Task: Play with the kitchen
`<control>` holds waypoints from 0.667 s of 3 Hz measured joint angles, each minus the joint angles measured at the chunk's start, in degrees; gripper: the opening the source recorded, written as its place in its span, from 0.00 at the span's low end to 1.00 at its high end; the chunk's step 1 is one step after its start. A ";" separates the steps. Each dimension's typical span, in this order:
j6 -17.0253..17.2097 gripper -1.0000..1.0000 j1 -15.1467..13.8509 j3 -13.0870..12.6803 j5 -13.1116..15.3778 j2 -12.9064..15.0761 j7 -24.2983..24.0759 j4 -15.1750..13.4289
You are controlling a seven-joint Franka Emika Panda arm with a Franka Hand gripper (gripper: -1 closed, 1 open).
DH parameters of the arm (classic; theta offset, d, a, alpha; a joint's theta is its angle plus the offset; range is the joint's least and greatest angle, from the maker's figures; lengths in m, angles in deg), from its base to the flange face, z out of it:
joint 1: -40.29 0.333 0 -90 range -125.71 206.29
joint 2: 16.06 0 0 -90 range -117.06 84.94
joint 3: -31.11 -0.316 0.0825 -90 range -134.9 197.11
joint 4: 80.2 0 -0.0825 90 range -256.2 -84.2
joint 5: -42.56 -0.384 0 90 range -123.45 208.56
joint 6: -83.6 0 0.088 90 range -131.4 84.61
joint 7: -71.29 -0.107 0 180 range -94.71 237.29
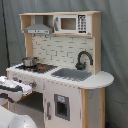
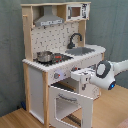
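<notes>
The kitchen [image 1: 65, 55] [image 2: 55, 45] of pale wood and white panels stands in the middle of both exterior views. It has a grey hood [image 1: 39, 27], a black faucet [image 1: 82, 59] over the sink [image 1: 72, 74], and a metal pot [image 2: 44, 56] on the stove. The oven door [image 2: 70, 105] is swung out from the front. My white arm reaches in from the second exterior view's right. The gripper [image 2: 79, 76] [image 1: 31, 87] is at the front panel just under the stove, above the open oven door.
A toy microwave [image 1: 72, 23] sits on the upper shelf. A white cupboard door [image 1: 61, 105] is below the sink. A grey curtain [image 1: 115, 50] hangs behind, and the floor [image 2: 15, 117] is wood. A white rounded shape [image 1: 10, 120] fills the first exterior view's lower left.
</notes>
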 joint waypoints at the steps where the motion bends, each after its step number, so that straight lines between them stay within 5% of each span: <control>1: 1.79 1.00 3.08 1.23 -3.94 0.00 1.93 -0.42; 2: 3.59 1.00 6.18 1.51 -7.59 0.00 4.54 -1.97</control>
